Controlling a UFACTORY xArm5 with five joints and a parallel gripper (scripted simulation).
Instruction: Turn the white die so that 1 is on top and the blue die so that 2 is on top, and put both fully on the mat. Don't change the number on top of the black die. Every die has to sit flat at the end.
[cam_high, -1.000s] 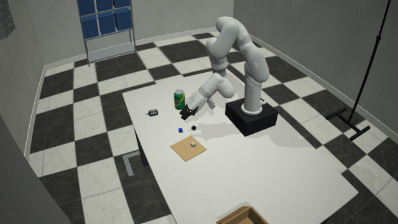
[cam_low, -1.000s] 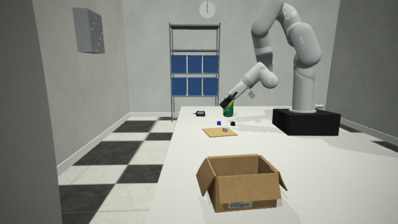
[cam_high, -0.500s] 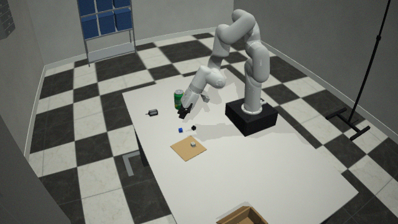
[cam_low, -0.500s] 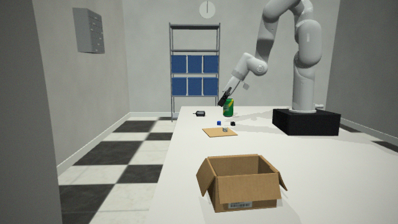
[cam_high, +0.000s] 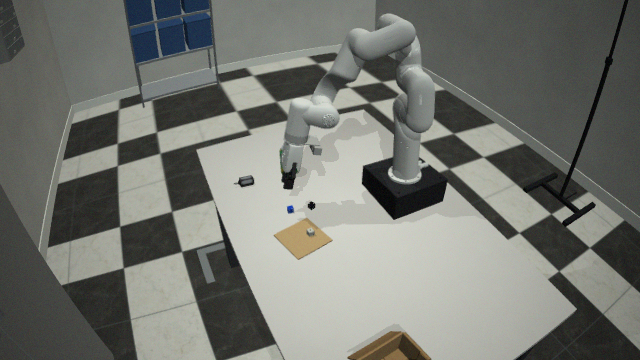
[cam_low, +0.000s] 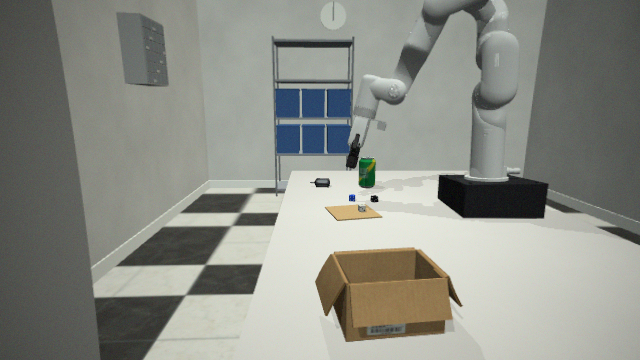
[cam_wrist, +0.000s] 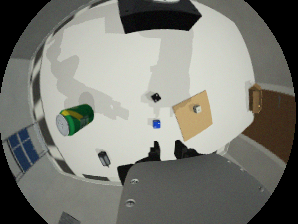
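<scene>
Gripper (cam_high: 288, 184) (cam_low: 351, 162) (cam_wrist: 166, 147) hangs high, its black fingers partly open with nothing between them. Your likely step is reaching blue die (cam_high: 290, 209) (cam_low: 352, 198) (cam_wrist: 156, 124), off the mat at wrist-view 11 o'clock from the fingertips. Straighten the tilt, widen if needed, and square your pads to opposite faces; a corner pinch could spin it. Leave black die (cam_high: 311, 205) (cam_low: 374, 198) (cam_wrist: 156, 97), beyond it at 12, untouched. White die (cam_high: 310, 232) (cam_low: 362, 208) (cam_wrist: 197, 108) sits on mat (cam_high: 297, 245) (cam_low: 342, 212) (cam_wrist: 190, 125), a thin, matt tan square at 1. The pips are too small to read. Farther out stand the glossy green can (cam_high: 281, 157) (cam_low: 367, 172) (cam_wrist: 82, 117), between 9 and 10, and corrugated box (cam_high: 375, 345) (cam_low: 400, 300) (cam_wrist: 255, 97), near 2.
</scene>
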